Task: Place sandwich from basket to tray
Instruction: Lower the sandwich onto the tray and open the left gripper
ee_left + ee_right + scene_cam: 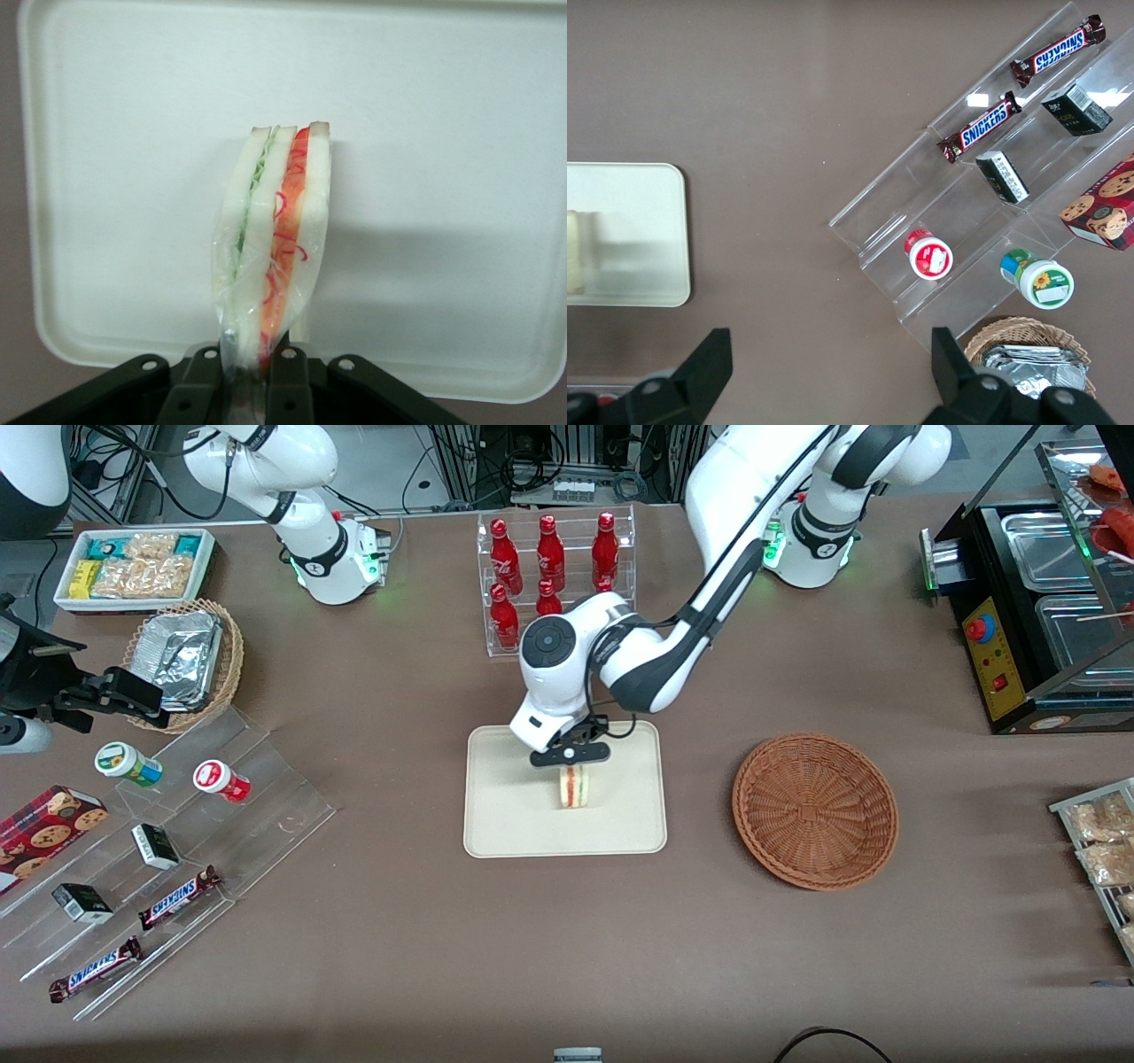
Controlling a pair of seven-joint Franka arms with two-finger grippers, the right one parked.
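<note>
Front view: end effector (571,760) sits over the middle of the tray (496,815), pointing down, clamped on the top of the sandwich (574,787). Sandwich stands upright on its edge, its filling stripe facing the camera; whether its lower edge touches the tray surface can't be told. Basket (815,811) lies on the brown bench (567,948) well apart from the tray, toward the working arm's end, with nothing in it. Rack of red bottles (551,571) stands farther from the camera than the tray.

Left wrist view: fingers (288,385) pinch the plastic-wrapped sandwich (275,239) at its narrow end, one on each side, pressed tight against the wrap. White bread layers show with green filling in one seam and red-orange in the other. Tray (443,133) fills the background, its raised rim visible around the sandwich.

Right wrist view: a corner of the tray (638,239) shows on the bench, with a sliver of the sandwich (574,252) at the frame edge. Clear tiered stand (983,186) holds Snickers bars (979,128) and small boxes.
</note>
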